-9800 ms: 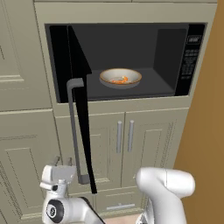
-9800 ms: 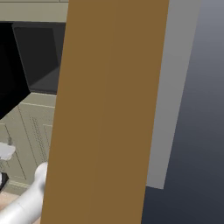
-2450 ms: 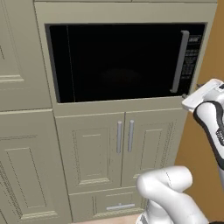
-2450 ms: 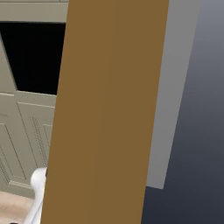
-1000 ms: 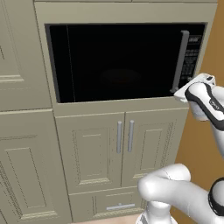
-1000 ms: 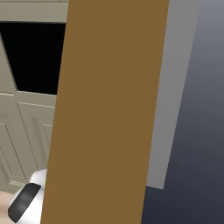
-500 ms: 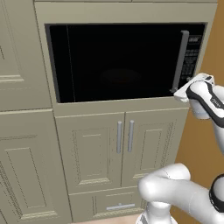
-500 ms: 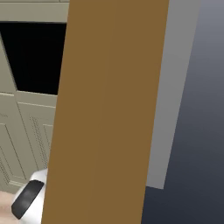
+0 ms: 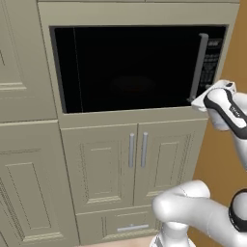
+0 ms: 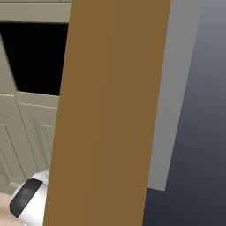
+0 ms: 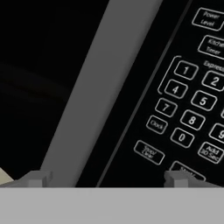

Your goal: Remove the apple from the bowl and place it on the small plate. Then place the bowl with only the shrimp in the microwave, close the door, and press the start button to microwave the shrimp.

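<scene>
door (image 9: 130,67): closed | end effector (image 11: 105,178): spread wide, seemingly near keypad (image 11: 192,105)

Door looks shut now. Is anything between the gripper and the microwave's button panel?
Nothing visible. The gripper faces the microwave close up; the keypad and the door handle lie directly ahead with nothing across them. Its right fingertip sits just below the bottom-row button.

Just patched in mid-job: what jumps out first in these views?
The big black microwave set in beige cabinets, its door shut. The gripper sits at its lower right corner, beside the handle. In the hand view, the keypad looms close, one fingertip just under its bottom button.
</scene>
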Controlling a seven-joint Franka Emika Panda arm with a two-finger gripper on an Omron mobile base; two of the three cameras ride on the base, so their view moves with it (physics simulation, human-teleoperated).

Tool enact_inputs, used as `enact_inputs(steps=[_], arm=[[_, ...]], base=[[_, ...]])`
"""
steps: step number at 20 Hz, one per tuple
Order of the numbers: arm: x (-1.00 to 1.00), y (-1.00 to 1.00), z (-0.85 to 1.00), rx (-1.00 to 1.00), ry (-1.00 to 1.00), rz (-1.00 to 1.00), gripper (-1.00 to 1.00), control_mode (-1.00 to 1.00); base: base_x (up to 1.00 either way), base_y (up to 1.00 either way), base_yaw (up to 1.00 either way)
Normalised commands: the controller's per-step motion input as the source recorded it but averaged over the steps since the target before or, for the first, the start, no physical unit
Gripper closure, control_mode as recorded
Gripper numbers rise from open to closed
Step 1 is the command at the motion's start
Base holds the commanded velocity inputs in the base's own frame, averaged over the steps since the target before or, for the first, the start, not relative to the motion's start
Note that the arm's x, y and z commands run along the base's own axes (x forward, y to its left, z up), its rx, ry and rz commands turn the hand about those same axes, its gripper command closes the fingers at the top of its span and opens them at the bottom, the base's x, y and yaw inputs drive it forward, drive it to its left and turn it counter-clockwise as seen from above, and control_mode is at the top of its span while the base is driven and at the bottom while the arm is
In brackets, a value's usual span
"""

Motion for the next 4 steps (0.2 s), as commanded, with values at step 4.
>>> enact_inputs(steps=[4], arm=[[0.62,-0.34,-0.01,0.0,0.02,0.05,-1.0,-1.0]], base=[[0.0,0.0,0.0]])
